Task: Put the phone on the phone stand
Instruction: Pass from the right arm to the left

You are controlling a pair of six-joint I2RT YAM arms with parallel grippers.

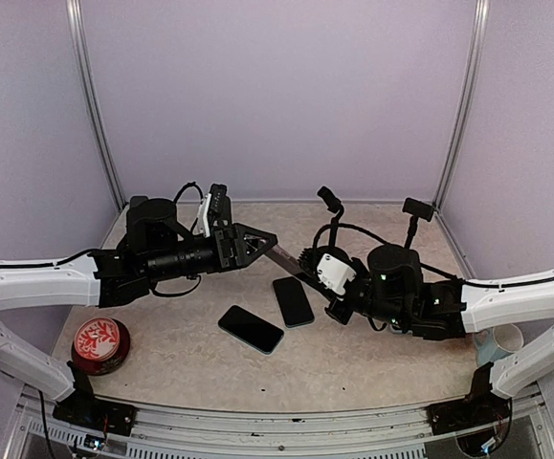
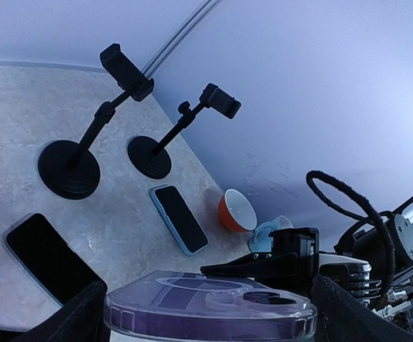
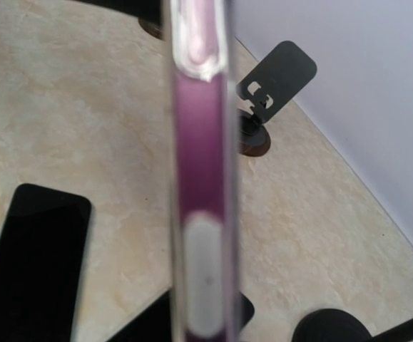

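Beige marbled table has two black phone stands near the back wall. Purple phone is held mid-air betw. the grippers, above two dark phones lying flat. R gripper is clamped on its thin edge. L gripper fingers are spread wide round the other end; can't tell if they press.
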